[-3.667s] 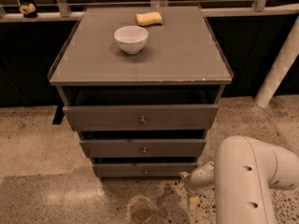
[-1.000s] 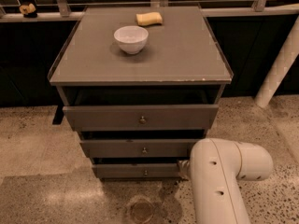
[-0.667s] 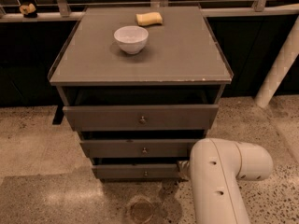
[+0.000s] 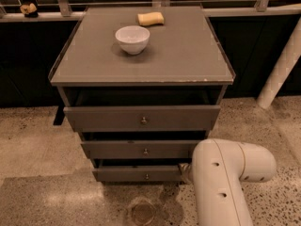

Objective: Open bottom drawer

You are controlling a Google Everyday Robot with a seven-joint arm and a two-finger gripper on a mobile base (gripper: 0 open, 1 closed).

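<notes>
Floor (image 4: 42, 140): pale speckled stone, hard and level, with a round dark stain (image 4: 141, 212) just in front of the cabinet.
Arm (image 4: 225, 182): white and bulky, low at the cabinet's right front corner, covering the right end of the lowest drawer.
Gripper (image 4: 184, 170): mostly hidden behind the arm housing, at the right end of the bottom drawer, touching it or just beside it. Shut, but cannot tell whether hold of anything.
Bottom drawer (image 4: 131, 174): lowest of three, just above the floor, with a slim flat grey-brown front. Looks shut or nearly so.
Handling: probably stiff, light wood that slides straight out with some drag. Calls for a steady level pull rather than a jerk.
Hold: tiny round metal knob (image 4: 146, 176) at centre, small and likely slippery, so a pinch needs to sit squarely. Upper edge of the front, under the dark gap, as a second option.
Middle drawer (image 4: 117, 149): directly above, with a like knob.
Top drawer (image 4: 103, 118): tallest and widest.
Cabinet top (image 4: 188, 55): flat grey slab carrying a white bowl (image 4: 132, 39) and, farther back, a yellow sponge (image 4: 150, 18). Bowl likely to slide if the cabinet is jolted.
Back: dark wall, pale ledge (image 4: 51, 16), and a white post (image 4: 280, 74) at the right.
</notes>
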